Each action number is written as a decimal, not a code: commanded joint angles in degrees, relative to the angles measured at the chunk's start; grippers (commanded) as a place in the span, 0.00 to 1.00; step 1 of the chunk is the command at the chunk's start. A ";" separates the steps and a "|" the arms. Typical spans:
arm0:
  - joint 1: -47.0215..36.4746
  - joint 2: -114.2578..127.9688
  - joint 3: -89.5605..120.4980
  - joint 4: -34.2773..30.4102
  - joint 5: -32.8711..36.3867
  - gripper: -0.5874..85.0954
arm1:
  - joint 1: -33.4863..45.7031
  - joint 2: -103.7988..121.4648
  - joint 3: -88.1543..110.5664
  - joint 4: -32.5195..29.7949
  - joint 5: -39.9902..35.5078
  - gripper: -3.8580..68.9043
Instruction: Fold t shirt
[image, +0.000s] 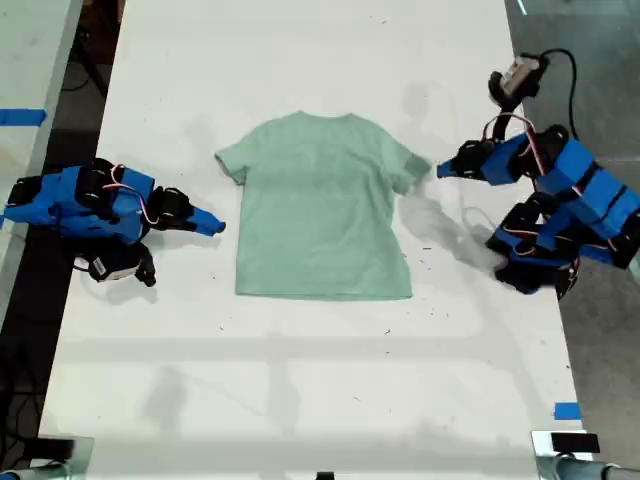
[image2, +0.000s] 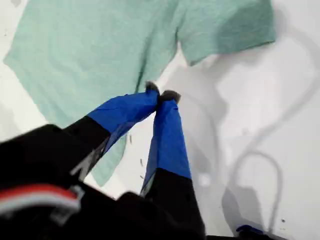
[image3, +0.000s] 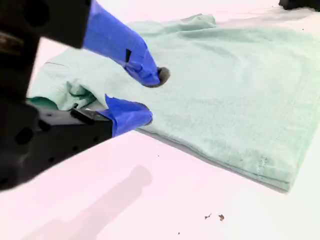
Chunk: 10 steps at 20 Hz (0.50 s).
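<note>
Blue fingertips of my first gripper (image2: 161, 95) meet, pinched shut on nothing, just beside the t shirt (image: 320, 205) sleeve. My second gripper (image3: 147, 95) gapes narrowly at the opposite sleeve edge, empty. That shirt lies flat mid-table (image: 300, 380).

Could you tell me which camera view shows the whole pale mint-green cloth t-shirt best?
The exterior view: the pale mint-green cloth t-shirt lies flat there, both sleeves and hem visible. The first wrist view shows only one sleeve and side edge behind my first gripper; the second wrist view shows part of it beyond my second gripper.

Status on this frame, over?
My first gripper shut, empty. My second gripper open, near sleeve. T shirt flat, unfolded. Nothing in the way.
</note>
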 joint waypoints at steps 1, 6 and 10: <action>-0.70 0.26 -0.26 -1.32 0.44 0.11 | 6.50 -17.49 -12.39 -1.32 -6.33 0.22; -0.70 0.26 -0.26 -1.32 0.44 0.11 | 12.74 -45.53 -26.54 -3.78 -12.30 0.28; -0.70 0.26 -0.26 -1.32 0.44 0.11 | 16.08 -57.04 -26.28 -10.72 -14.59 0.29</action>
